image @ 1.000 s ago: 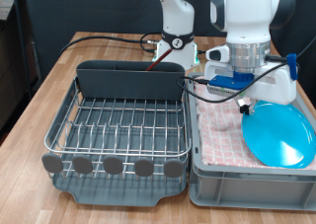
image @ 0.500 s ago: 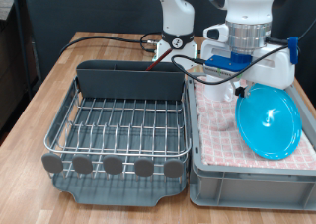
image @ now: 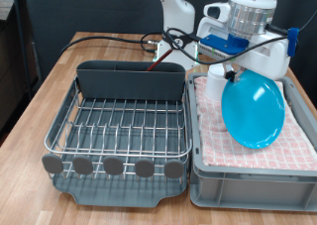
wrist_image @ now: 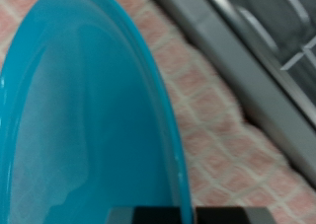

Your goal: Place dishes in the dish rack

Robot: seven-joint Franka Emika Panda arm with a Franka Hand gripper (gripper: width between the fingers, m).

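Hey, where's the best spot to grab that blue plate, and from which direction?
By its thin rim, from above. The plate hangs almost on edge over the checked cloth, and the gripper meets it at its upper rim, where the edge looks slim enough for two fingers; its broad face offers no hold.

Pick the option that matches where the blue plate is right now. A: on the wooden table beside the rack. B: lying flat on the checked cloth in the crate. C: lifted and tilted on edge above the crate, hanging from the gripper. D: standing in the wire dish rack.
C: the blue plate hangs tilted under the gripper above the checked cloth of the grey crate, and the dish rack holds no plate.
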